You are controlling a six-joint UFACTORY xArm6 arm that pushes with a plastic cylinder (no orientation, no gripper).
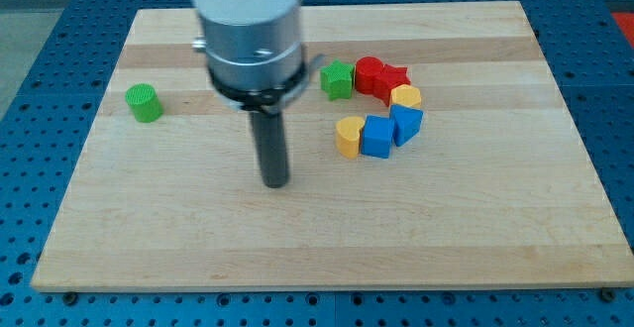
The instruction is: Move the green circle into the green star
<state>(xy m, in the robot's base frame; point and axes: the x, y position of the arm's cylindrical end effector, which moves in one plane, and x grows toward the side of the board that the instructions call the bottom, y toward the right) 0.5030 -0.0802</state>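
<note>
The green circle (145,102) is a short green cylinder near the board's left edge. The green star (338,79) sits right of the board's centre, at the left end of a cluster of blocks. My tip (275,182) rests on the board between them, below both, well right of the green circle and left of and below the green star. It touches no block.
Right of the green star lie a red circle (369,72), a red star (393,77), a small yellow block (406,96), a blue block (405,124), a blue cube (377,137) and a yellow heart (349,137). The wooden board (475,238) lies on a blue perforated table.
</note>
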